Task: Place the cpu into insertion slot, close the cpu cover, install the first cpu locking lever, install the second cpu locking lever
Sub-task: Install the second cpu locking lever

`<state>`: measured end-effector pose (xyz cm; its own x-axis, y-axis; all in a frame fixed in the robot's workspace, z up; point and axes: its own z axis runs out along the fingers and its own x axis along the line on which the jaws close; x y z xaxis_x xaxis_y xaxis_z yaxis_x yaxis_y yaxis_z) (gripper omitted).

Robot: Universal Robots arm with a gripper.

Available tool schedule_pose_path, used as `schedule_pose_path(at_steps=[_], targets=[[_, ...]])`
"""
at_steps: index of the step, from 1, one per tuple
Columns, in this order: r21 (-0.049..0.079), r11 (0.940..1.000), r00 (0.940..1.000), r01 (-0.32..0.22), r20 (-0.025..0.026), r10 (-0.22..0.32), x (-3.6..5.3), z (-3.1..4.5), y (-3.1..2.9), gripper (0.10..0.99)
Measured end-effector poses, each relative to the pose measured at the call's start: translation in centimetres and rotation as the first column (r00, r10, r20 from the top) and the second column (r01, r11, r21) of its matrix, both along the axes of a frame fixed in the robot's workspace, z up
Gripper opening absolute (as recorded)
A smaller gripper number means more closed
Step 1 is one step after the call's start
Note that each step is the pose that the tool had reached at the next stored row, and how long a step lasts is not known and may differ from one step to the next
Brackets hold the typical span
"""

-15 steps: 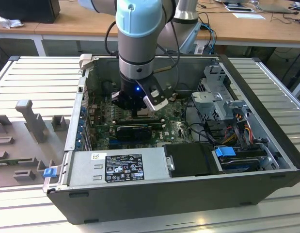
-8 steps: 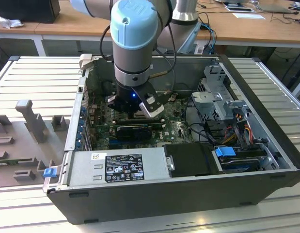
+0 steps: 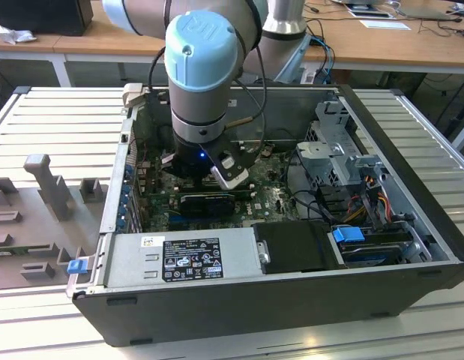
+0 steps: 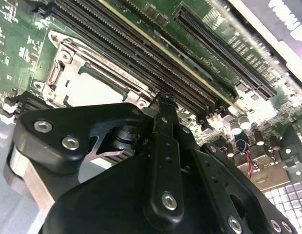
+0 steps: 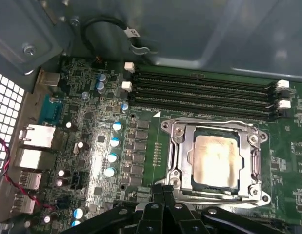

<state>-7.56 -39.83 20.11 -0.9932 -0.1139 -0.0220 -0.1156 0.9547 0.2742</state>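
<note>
Cpu (image 5: pixel 215 160) seated in insertion slot (image 5: pixel 182 155), cpu cover (image 5: pixel 214 127) closed over it, gripper (image 5: pixel 163 191) clenched empty at the cover's 6 o'clock edge, memory slots (image 5: pixel 204 95) at its 12 o'clock.

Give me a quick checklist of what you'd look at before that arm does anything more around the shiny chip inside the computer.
1. The cpu sits in the insertion slot: ok, it lies flat inside the frame.
2. The cpu cover is down around the chip: ok, its window frames the metal top.
3. Locking levers latched: cannot tell; a thin metal bar runs along the cover's edge.
4. The gripper is close to the socket: ok, its black fingers sit at the frame's edge.
5. Gripper empty: ok.
6. The memory slots beside the socket are unobstructed: ok.
</note>
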Motion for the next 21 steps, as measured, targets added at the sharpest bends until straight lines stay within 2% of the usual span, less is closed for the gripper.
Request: schedule_pose_path(at_steps=[3, 7, 10, 13, 16, 19, 21], targets=[[0.023, 0.9997, 1.0000, -0.004, 0.0001, 0.004, -0.02, -0.35, 0.00, 0.106], [0.038, 0.9992, 0.9999, -0.010, 0.0001, 0.010, -0.03, -0.77, -0.02, 0.106], [0.039, 0.9992, 0.9999, -0.012, 0.0002, 0.012, -0.02, 0.79, -0.02, 0.106], [0.039, 0.9992, 0.9999, -0.012, 0.0003, 0.012, -0.02, 1.54, 0.01, 0.106], [0.039, 0.9992, 0.9999, -0.012, 0.0002, 0.012, -0.02, 2.88, 0.01, 0.106], [0.039, 0.9992, 0.9999, -0.011, 0.0002, 0.011, -0.02, 3.77, 0.01, 0.106], [0.039, 0.9992, 0.9999, -0.012, 0.0003, 0.012, -0.02, 3.81, 0.01, 0.106]])
